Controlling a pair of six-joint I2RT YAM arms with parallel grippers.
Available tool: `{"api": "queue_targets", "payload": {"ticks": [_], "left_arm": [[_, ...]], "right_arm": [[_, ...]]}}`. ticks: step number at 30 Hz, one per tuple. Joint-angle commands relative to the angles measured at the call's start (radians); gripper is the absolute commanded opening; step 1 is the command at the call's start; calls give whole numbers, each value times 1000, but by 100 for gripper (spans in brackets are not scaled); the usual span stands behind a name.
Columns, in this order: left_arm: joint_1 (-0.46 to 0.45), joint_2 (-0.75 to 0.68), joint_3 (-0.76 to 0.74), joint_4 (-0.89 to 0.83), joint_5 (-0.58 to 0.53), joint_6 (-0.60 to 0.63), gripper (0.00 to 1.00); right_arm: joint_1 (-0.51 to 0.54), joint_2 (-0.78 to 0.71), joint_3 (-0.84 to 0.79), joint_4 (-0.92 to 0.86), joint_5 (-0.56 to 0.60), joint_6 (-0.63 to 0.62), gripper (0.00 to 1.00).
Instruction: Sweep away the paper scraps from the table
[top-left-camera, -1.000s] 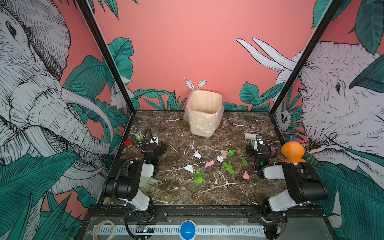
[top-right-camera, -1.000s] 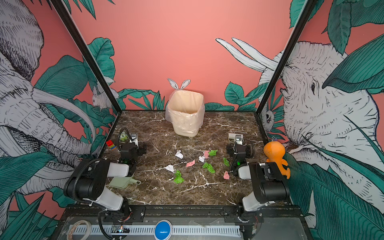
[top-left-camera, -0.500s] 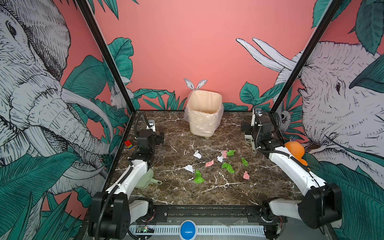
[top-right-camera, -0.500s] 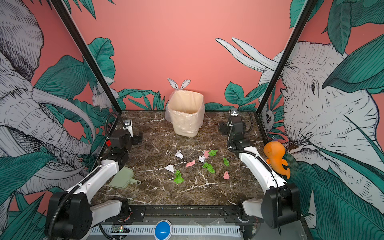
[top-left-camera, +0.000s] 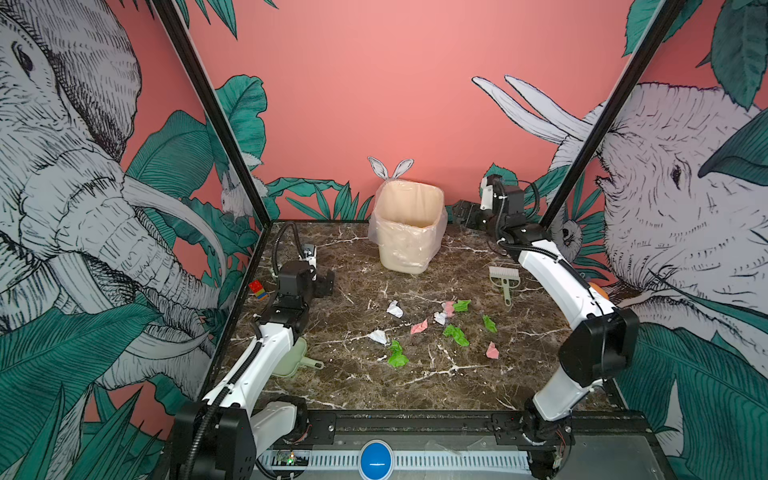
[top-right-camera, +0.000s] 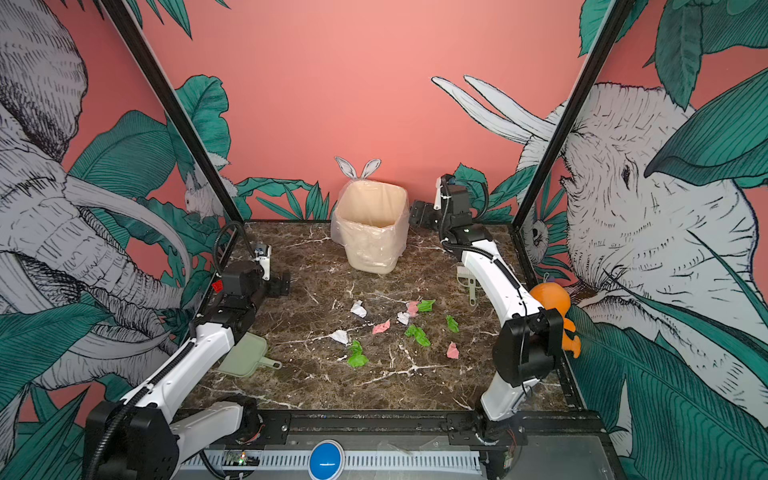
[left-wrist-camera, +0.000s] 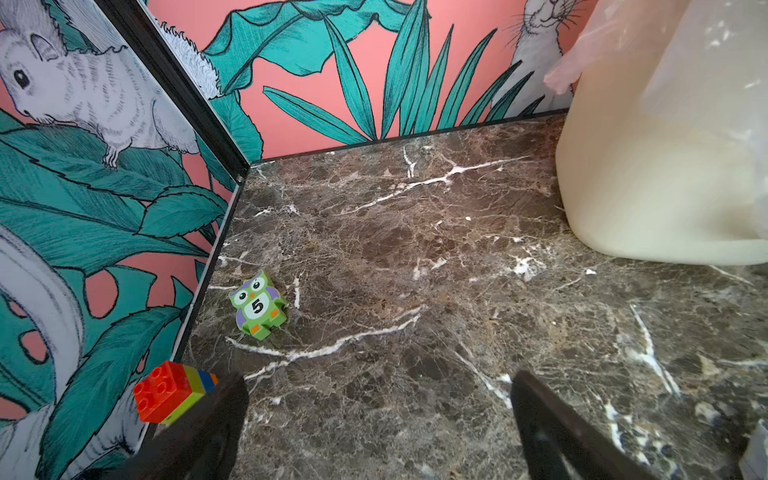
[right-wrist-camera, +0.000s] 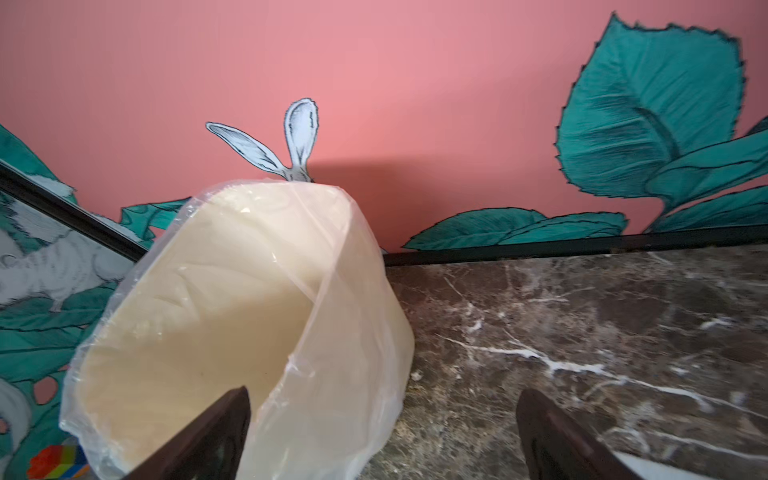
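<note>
Right arm (top-left-camera: 552, 274) has neared the bin (top-left-camera: 405, 249); paper scraps (top-left-camera: 456, 334) unswept.

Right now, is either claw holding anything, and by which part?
Nothing is held: the left gripper and right gripper are open and empty; brush and dustpan lie on the table.

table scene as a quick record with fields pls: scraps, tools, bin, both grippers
paper scraps: about ten, green, pink and white, scattered mid table
dustpan: pale green, flat on the table, partly under the left arm
brush: lying on the table, right side, not gripped
bin: upright at the back, lined with a clear bag, no scraps seen inside
left gripper: open, holding nothing, near the left wall
right gripper: open, holding nothing, raised beside the bin
task status: sweeping not yet begun
</note>
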Motion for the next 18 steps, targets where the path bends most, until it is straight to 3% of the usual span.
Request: {"api": "queue_targets", "payload": {"ticks": [1, 18], "left_arm": [[-6, -36, 21, -35, 23, -20, 100], [-15, -85, 73, -126, 8, -9, 100]], "right_arm": [[17, 62, 82, 7, -90, 82, 99], [61, 394, 421, -23, -347, 100, 99]]}}
